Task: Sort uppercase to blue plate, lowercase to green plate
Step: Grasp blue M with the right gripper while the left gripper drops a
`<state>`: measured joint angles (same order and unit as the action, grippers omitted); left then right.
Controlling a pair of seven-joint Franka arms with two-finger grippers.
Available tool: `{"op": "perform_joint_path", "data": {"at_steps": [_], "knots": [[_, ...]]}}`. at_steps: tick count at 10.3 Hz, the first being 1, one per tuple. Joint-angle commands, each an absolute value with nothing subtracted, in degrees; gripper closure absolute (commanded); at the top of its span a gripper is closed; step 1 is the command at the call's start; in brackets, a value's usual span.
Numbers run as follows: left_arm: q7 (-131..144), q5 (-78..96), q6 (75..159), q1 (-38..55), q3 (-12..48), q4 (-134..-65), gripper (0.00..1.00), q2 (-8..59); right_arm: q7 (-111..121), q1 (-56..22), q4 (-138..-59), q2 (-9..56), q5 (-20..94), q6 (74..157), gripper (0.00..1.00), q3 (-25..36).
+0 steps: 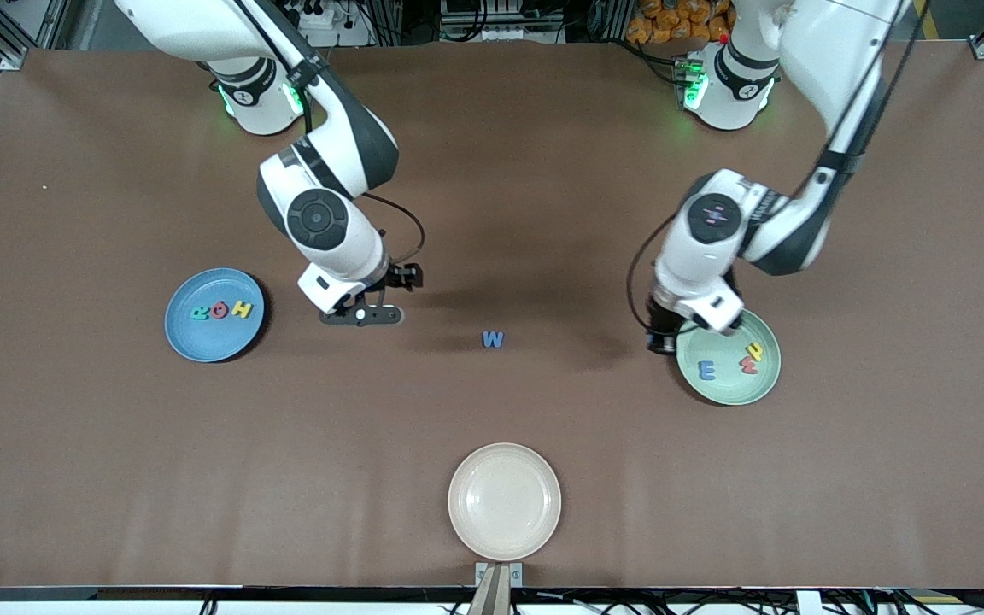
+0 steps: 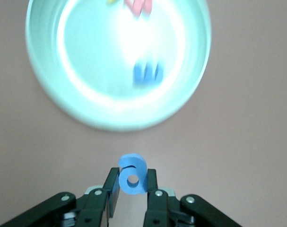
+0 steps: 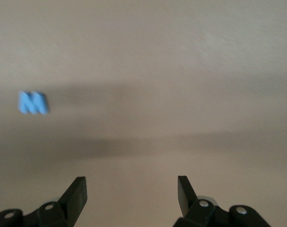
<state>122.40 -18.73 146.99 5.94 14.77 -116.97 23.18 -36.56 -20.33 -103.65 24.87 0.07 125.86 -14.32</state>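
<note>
Seeing the blue plate [image 1: 214, 314] toward the right arm's end, holding the teal R [image 1: 200, 313], red Q [image 1: 219, 310] and yellow H [image 1: 241, 309]. Beside it we're hovering the right gripper [image 1: 361, 315] over bare table, jaws spread wide, gripping nothing. Blue W [image 1: 493, 340] is lying mid-table. Left gripper [image 2: 133, 184] is pinching a rounded blue foam letter [image 2: 132, 175] by the green plate's [image 1: 729, 358] rim; that plate is carrying a blue E [image 1: 706, 370], red m [image 1: 748, 366] and yellow y [image 1: 753, 351].

A high front camera is looking down across the whole table [image 1: 73, 444] toward both arm bases. Each wrist camera is looking down, close past its own fingers; the left one is sharing the green plate [image 2: 48, 90] with the front view, the right one the blue W [image 3: 33, 103].
</note>
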Motion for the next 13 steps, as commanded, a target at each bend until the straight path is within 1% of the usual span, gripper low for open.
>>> {"op": "perform_joint_path", "data": {"at_steps": [1,2,3,4,6,8,10,12,13], "knots": [[116.22,-20.3,146.34,-1.64,15.73,-116.11,1.0,23.38,-44.27,-21.35,-96.54,31.79,-0.69,129.46,0.14,-16.25],[113.41,-20.3,146.34,-3.93,15.73,-116.1,1.0,23.55,-46.73,-23.01,-94.15,33.99,-2.01,129.64,0.14,-16.17],[112.68,-20.3,146.34,-4.74,15.73,-116.1,0.96,24.08,-49.63,-24.25,-91.26,36.88,-6.46,129.9,0.15,-16.17],[112.59,-20.39,146.25,-4.66,15.56,-116.1,0.01,24.26,-52.96,-24.69,-89.32,39.09,-12.16,129.99,0.16,-16.17],[112.59,-20.83,145.99,-4.31,15.56,-116.28,0.0,24.7,-55.02,-25.74,-85.27,43.22,-14.94,131.3,0.16,-16.17],[112.59,-20.83,145.99,-4.04,15.64,-116.28,0.0,24.7,-54.93,-26.8,-84.12,45.08,-15.56,136.21,0.16,-16.08],[112.33,-21.09,145.99,-4.13,15.56,-116.19,0.0,24.61,-55.02,-27.85,-82.18,46.93,-18.7,136.14,0.16,-16.08],[109.62,-26.6,145.99,-4.48,15.64,-116.1,0.0,24.43,-55.63,-28.47,-81.39,48.42,-19.42,136.67,0.17,-16.08],[105.42,-28.11,145.81,-4.4,15.64,-116.02,0.0,23.48,-56.85,-29.0,-79.65,49.73,-20.21,136.58,0.18,-16.08]]}}
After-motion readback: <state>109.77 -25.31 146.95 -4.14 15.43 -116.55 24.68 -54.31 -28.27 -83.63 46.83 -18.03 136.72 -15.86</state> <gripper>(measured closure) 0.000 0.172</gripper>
